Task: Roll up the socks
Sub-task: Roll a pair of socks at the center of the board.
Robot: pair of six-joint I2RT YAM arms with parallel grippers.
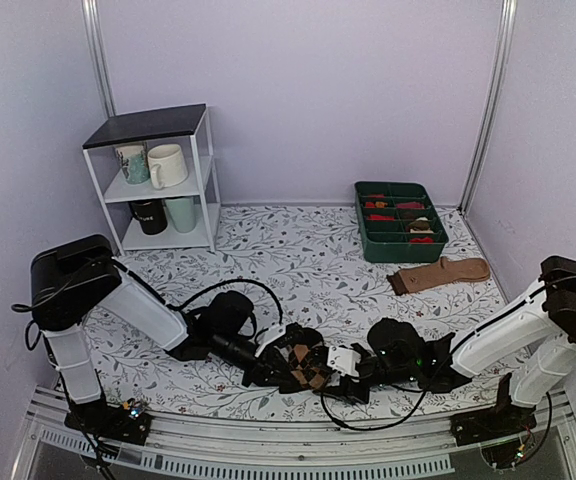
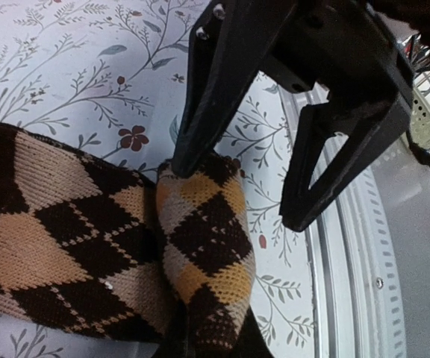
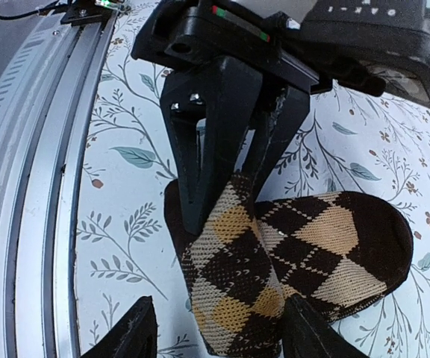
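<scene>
The argyle socks [image 1: 308, 368] lie near the front edge of the table, dark brown with tan-orange diamonds. One end is rolled into a bundle [image 3: 237, 276] and the rest lies flat [image 3: 334, 239]. They also show in the left wrist view [image 2: 200, 231]. My left gripper [image 1: 286, 365] reaches in from the left, and in the right wrist view it [image 3: 222, 205] is shut on the rolled end. My right gripper [image 3: 219, 302] is open and its fingers straddle the bundle. In the left wrist view the right gripper [image 2: 234, 195] has one finger touching the bundle's end.
A white shelf [image 1: 158, 180] with mugs stands at the back left. A green bin [image 1: 400, 222] with red bundles is at the back right, with a plain tan sock [image 1: 438, 273] in front of it. The metal rail [image 1: 298, 450] runs just in front of the socks.
</scene>
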